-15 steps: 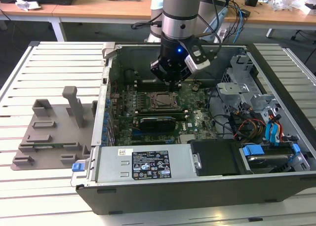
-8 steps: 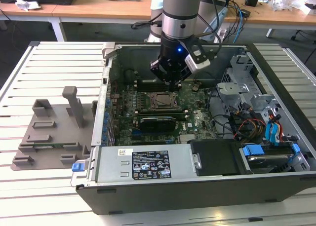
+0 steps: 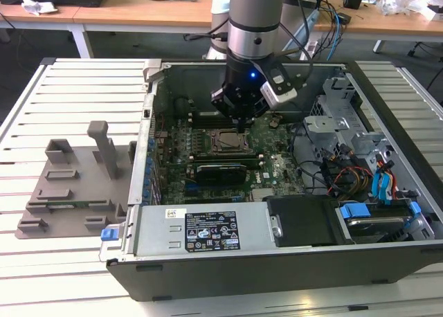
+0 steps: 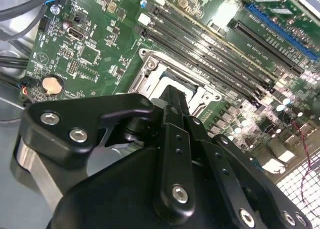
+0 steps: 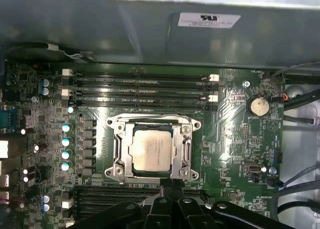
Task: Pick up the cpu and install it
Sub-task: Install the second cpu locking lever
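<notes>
The cpu (image 5: 152,150), a flat square chip with a silver top, lies inside the motherboard socket (image 5: 153,148), framed by the socket's metal bracket. In the exterior view the socket (image 3: 223,141) sits in the middle of the open computer case. My gripper (image 3: 240,125) hangs just above the socket's far edge. In the first wrist view the gripper (image 5: 171,186) has its black fingers pressed together, shut and holding nothing, beside the socket frame. In the second wrist view the gripper (image 4: 175,94) covers part of the socket frame (image 4: 150,64).
A grey plastic tray (image 3: 69,185) lies on the slatted table at the exterior view's left. Memory slots (image 5: 140,89) run beside the socket. A black card (image 3: 221,170) lies near it. The drive cage and cables (image 3: 346,158) crowd the case's right side.
</notes>
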Controlling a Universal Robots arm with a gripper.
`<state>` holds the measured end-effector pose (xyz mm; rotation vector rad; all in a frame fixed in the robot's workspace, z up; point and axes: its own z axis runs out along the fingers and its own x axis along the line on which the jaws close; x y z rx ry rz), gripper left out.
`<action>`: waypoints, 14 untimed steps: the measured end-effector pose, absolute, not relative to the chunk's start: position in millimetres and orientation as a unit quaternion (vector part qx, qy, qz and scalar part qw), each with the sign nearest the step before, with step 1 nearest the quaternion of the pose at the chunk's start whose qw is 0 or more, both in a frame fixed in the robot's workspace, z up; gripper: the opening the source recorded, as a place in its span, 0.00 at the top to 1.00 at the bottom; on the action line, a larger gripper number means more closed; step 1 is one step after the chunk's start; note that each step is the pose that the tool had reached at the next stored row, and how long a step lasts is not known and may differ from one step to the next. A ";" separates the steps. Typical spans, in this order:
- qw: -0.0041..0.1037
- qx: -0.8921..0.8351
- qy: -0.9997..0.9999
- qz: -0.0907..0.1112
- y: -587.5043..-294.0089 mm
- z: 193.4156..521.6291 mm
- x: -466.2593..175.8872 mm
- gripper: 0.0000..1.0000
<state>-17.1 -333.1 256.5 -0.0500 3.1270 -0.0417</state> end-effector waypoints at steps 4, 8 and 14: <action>0.007 -0.016 1.000 -0.013 -347.6 255.6 -17.1 0.89; 0.007 -0.016 1.000 -0.007 -364.1 254.9 -17.7 0.89; 0.008 -0.015 0.997 0.081 -376.2 254.6 -19.3 0.89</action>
